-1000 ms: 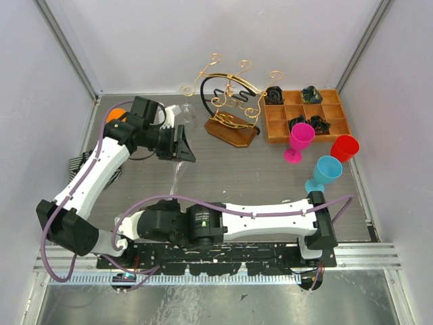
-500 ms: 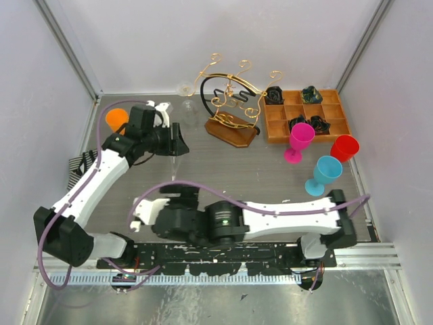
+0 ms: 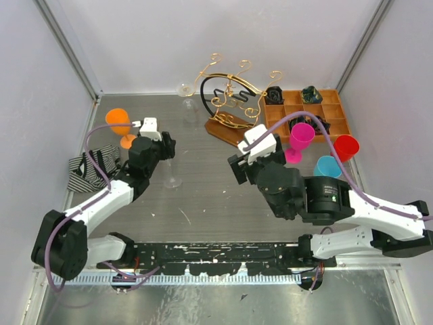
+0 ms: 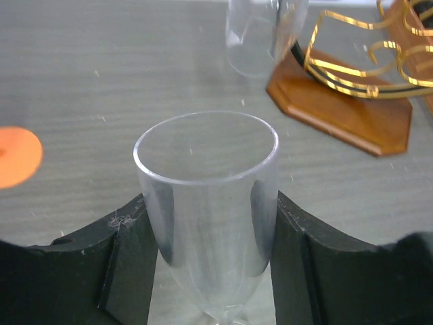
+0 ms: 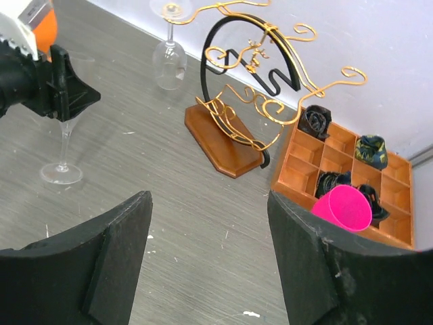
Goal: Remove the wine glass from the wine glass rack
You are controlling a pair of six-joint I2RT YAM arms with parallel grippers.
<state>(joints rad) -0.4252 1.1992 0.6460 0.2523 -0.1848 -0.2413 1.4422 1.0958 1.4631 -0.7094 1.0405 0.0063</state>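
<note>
Your left gripper pinches the bowl of a clear wine glass, one finger pressed to each side. It holds the glass upright, foot apparently just above the table, near and left of the wine glass rack. Your right gripper hangs spread and empty, facing the rack from the near right. A second glass hangs upside down from the rack's far-left arm. An orange cup stands far left. A pink goblet, blue goblet, red cup and wooden tray crowd the right.
</note>
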